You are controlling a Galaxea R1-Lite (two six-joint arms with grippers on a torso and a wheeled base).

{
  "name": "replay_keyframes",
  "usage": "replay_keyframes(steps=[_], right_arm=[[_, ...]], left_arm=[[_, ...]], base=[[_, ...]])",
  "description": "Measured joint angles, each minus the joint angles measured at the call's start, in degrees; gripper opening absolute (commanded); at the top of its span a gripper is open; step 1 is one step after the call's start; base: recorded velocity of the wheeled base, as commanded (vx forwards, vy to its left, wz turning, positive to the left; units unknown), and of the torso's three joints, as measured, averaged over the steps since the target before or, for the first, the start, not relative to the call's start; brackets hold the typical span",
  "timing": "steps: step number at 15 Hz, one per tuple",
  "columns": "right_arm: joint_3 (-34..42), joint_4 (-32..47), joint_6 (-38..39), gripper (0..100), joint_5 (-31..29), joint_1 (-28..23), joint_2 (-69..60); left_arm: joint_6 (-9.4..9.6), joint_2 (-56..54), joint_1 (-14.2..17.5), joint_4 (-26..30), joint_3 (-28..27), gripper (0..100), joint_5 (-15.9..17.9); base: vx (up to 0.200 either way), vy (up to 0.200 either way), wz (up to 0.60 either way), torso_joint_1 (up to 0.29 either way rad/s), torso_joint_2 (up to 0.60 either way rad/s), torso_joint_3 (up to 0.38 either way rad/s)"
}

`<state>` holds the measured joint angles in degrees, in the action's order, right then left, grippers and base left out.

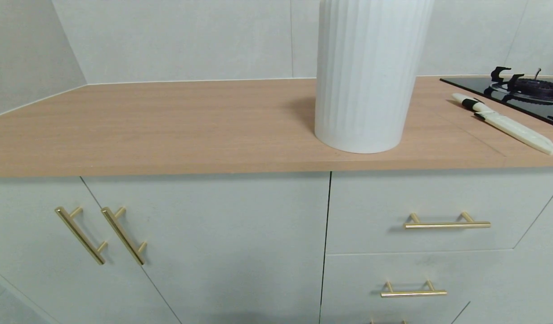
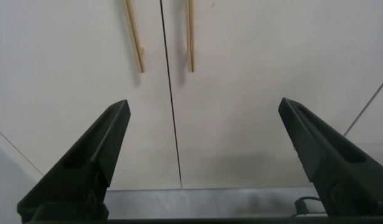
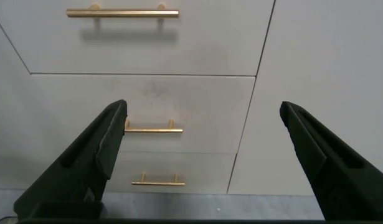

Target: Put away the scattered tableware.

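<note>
Left gripper and right gripper hung open, facing the cabinet; the knife on the counter probably called for a grip on its handle.

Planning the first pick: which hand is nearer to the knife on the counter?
Right. The right hand faces the drawers below the knife; the left hand faces the double doors farther left.

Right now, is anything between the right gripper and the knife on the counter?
Probably. The right gripper is open and faces the drawer fronts, while the knife lies up on the countertop, whose front edge likely sits between them. Nothing lies on the knife.
</note>
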<state>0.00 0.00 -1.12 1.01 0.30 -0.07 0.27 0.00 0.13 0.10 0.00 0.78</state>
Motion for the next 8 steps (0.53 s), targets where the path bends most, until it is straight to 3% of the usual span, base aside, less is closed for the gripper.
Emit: replay_keyframes(steps=[8], right_arm=[[0.00,0.00,0.01,100,0.00,0.00,0.00]], left_arm=[[0.00,0.00,-0.04,0.00,0.00,100,0.00]], base=[[0.000,-0.200,0.00,0.005,0.00,0.005]])
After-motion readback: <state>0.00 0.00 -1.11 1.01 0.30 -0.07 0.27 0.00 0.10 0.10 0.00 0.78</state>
